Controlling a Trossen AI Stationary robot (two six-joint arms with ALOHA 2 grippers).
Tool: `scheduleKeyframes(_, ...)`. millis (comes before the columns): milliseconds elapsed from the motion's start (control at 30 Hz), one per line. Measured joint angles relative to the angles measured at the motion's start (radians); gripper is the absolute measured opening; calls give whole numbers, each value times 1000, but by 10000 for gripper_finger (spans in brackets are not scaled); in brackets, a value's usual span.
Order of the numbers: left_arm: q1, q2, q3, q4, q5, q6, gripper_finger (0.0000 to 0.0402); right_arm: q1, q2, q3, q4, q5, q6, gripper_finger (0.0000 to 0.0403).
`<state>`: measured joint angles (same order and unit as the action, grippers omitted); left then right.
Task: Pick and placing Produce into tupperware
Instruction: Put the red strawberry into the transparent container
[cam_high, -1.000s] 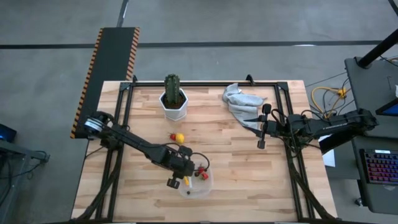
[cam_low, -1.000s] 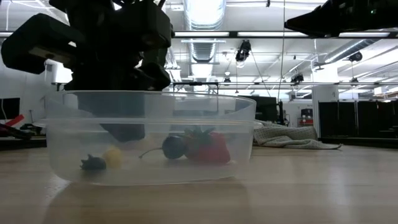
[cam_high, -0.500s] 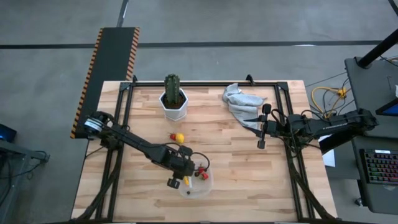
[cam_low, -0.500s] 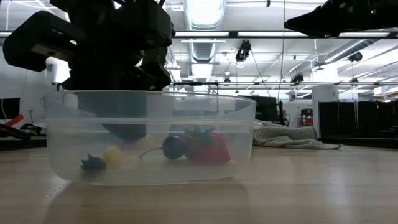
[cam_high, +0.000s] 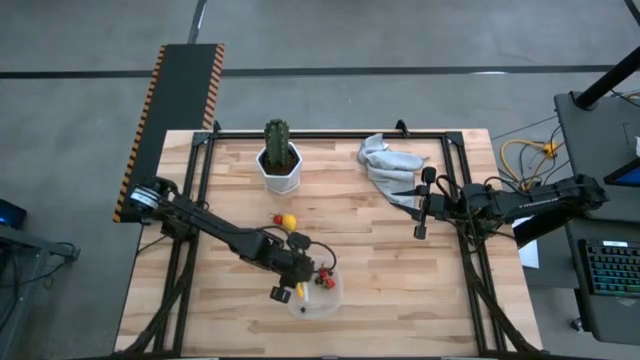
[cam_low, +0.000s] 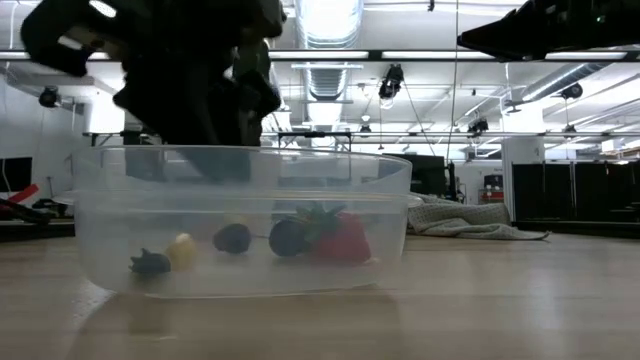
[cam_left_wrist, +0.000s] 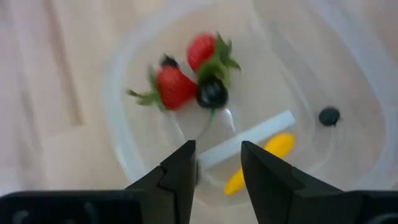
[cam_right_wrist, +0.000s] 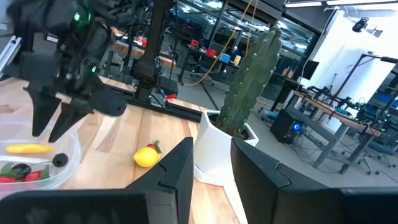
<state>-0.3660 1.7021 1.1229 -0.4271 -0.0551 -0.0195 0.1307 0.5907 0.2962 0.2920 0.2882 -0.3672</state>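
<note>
The tupperware (cam_high: 318, 296) sits at the worktop's (cam_high: 380, 260) six o'clock edge. Inside lie two strawberries (cam_left_wrist: 175, 87), leafy caps pointing outward, a dark berry (cam_left_wrist: 212, 93) between them, another berry (cam_left_wrist: 329, 116) apart, and a yellow sliver (cam_left_wrist: 261, 153) lying flat, its long axis slanting across the floor. A lemon (cam_high: 289, 221) rests outside, toward eleven o'clock. The left gripper (cam_left_wrist: 214, 163) hovers above the tupperware, jaws parted, empty. The right gripper (cam_high: 421, 206) waits at three o'clock, jaws slightly apart, empty.
</note>
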Motion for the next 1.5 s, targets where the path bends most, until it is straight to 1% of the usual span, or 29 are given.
scheduleKeyframes(200, 1, -92, 8, -4, -85, 31, 113, 0, 0, 0, 0, 0, 0, 100)
scheduleKeyframes(300, 3, -149, 2, -50, -176, 59, 114, 0, 0, 0, -1, 0, 0, 100)
scheduleKeyframes(433, 18, -218, -4, -138, -335, 61, 114, 0, 0, -1, -4, 0, 0, 100)
scheduleKeyframes(500, 33, -248, -10, -180, -366, 62, 114, 0, 0, -1, -5, 0, 0, 100)
scheduleKeyframes(567, 57, -278, -21, -230, -369, 61, 114, 0, 0, -1, -5, 0, 0, 100)
scheduleKeyframes(633, 85, -297, -32, -236, -370, 54, 114, 0, 0, -1, -6, 0, 0, 100)
scheduleKeyframes(700, 113, -311, -44, -276, -371, 53, 114, 0, 0, -1, -5, 0, 0, 100)
scheduleKeyframes(767, 140, -316, -47, -285, -370, 53, 114, 0, 0, -1, -6, 0, 0, 100)
scheduleKeyframes(867, 183, -316, -50, -352, -366, 53, 114, 0, 0, -1, -5, 0, 0, 100)
scheduleKeyframes(967, 222, -307, -51, -401, -332, 52, 114, 0, 0, -1, -5, 0, 0, 100)
scheduleKeyframes(1067, 259, -292, -52, -424, -275, 63, 114, 0, 0, -1, -5, 0, 0, 100)
scheduleKeyframes(1133, 274, -278, -52, -456, -263, 90, 114, 0, 0, -1, -5, 0, 0, 100)
scheduleKeyframes(1267, 291, -237, -63, -496, -264, 153, 114, 0, 0, -1, -9, 1, 0, 100)
scheduleKeyframes(1400, 303, -191, -94, -507, -278, 163, 114, 0, 0, -1, -23, 1, 0, 100)
scheduleKeyframes(1500, 306, -156, -111, -510, -311, 168, 114, 0, 0, -1, -28, 1, 0, 100)
